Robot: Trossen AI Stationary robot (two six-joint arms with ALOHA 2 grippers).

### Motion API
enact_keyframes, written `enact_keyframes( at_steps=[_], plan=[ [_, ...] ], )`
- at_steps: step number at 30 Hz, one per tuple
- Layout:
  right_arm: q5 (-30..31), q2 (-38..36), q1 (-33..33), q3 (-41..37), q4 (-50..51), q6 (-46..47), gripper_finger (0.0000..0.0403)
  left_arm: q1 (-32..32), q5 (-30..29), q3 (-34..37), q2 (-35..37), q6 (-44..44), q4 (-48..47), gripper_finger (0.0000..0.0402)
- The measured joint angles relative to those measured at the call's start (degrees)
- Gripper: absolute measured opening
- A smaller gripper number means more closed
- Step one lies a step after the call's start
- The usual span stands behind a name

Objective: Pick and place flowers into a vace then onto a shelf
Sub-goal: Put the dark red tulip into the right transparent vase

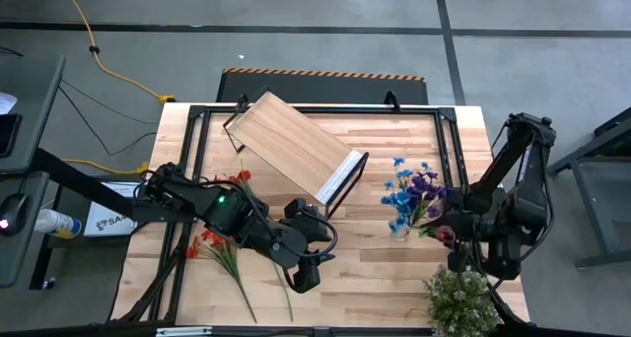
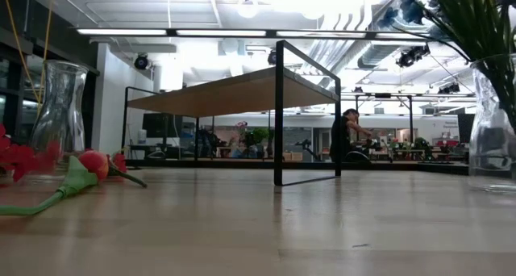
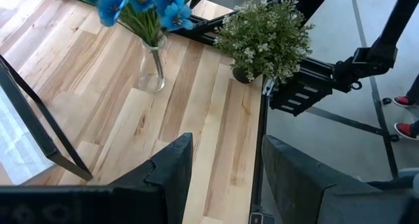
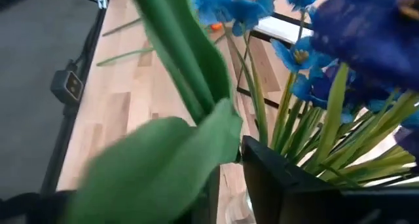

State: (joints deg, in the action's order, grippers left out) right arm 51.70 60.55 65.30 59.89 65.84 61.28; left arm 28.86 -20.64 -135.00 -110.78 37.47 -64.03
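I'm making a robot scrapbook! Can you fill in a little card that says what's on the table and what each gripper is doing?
vase: glass, blue and purple flowers in it
shelf: on the table, askew
red flowers: lying flat under the left arm
left gripper: open, empty
right gripper: at the vase, on a green stem
plant: table corner near right arm

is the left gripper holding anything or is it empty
Empty and open. In the left wrist view the left gripper shows only bare table between its spread fingers; the red flowers lie on the table behind it.
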Motion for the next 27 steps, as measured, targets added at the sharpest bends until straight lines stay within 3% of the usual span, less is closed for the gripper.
enact_keyframes(
  at_steps=[9,21,27],
  plan=[
    [-4.3,-1.0,0.0,0.1,-0.2,-0.6,0.0081,0.0,0.2,0.0,0.0,-0.1,0.0,0.0218],
    [-13.4,-1.4,0.0,0.1,-0.2,-0.8,0.0083,0.0,0.1,0.0,0.0,-0.1,0.0,0.0218],
    [-15.2,-3.3,0.0,0.1,-0.2,-0.7,0.0083,0.0,0.1,0.0,0.0,-0.1,0.0,0.0218]
  ],
)
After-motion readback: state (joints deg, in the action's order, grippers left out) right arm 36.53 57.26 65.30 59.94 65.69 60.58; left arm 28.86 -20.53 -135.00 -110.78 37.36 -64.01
